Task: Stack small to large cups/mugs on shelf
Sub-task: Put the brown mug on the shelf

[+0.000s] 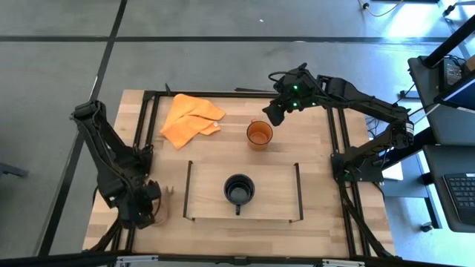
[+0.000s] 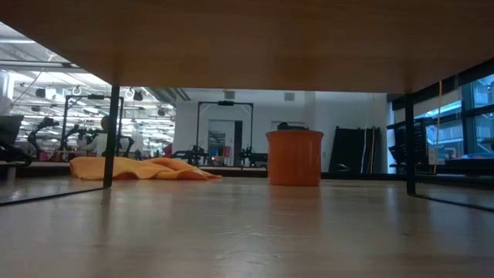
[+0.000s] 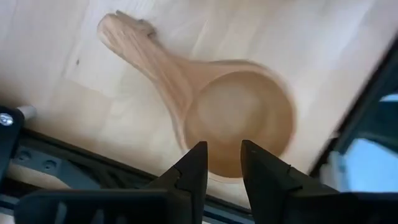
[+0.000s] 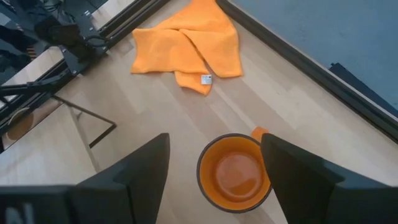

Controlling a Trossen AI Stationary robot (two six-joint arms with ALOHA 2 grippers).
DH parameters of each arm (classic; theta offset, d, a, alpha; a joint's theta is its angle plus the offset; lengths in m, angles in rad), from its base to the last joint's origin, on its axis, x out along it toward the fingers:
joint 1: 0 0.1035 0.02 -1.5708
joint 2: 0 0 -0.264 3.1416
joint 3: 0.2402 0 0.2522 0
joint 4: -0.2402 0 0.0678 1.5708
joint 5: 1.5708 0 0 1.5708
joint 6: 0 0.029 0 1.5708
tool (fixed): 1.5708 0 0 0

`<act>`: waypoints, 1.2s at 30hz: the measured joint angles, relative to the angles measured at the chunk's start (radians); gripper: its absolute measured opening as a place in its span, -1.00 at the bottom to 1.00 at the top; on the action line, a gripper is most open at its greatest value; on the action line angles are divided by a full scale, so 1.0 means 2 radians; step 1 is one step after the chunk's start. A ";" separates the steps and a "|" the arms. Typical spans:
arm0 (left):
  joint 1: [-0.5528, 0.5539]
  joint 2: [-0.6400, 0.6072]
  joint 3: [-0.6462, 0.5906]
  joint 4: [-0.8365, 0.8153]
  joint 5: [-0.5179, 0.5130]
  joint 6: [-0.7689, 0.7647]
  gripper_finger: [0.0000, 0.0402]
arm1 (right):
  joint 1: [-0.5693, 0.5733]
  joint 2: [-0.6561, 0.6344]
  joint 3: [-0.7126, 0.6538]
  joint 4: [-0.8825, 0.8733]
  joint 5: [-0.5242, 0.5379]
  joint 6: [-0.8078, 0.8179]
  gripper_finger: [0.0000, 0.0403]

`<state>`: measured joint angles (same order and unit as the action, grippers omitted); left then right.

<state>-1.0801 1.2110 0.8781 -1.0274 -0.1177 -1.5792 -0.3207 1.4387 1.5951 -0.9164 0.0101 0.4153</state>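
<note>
The small tan wooden cup lies on the table by the near left corner, outside the shelf, with its long handle pointing away. My left gripper is over the cup's rim, its fingers a narrow gap apart. The black mug stands in the middle of the shelf. The translucent orange mug stands upright beyond the shelf. My right gripper hangs part open above it, a finger on either side, not touching it. My left gripper's fingertips stand over the wooden cup's rim on the side away from the handle. I cannot tell whether they touch it. The cup rests on the table.
A crumpled orange cloth lies at the far left of the table, and also shows in the low view. A black metal outer frame rings the table. Bare wood lies on both sides of the black mug inside the shelf.
</note>
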 joint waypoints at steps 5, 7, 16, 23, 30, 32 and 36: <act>0.000 -0.021 0.001 -0.087 -0.033 -0.098 -0.69 | -0.006 0.000 0.000 0.004 0.000 -0.002 0.26; 0.006 -0.025 -0.006 -0.127 -0.033 -0.157 -0.83 | -0.008 0.000 0.000 0.005 0.000 -0.003 0.26; 0.056 -0.030 -0.076 -0.044 -0.032 -0.215 -0.99 | -0.008 0.002 0.000 0.005 -0.016 0.013 0.26; 0.112 -0.030 -0.101 -0.027 -0.028 -0.191 -1.00 | 0.007 0.016 0.000 0.011 -0.028 0.022 0.26; 0.144 -0.030 -0.147 0.087 -0.019 -0.144 -1.00 | 0.009 0.023 0.000 0.010 -0.029 0.013 0.26; 0.146 -0.030 -0.149 0.115 -0.021 -0.133 -1.00 | 0.009 0.023 0.000 0.011 -0.029 0.013 0.26; 0.146 -0.030 -0.146 0.146 -0.022 -0.111 -1.00 | 0.009 0.023 0.000 0.010 -0.028 0.013 0.26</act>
<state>-0.7884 1.1511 0.5855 -0.7352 -0.1617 -1.8013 -0.3031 1.4845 1.5944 -0.8955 -0.0467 0.4408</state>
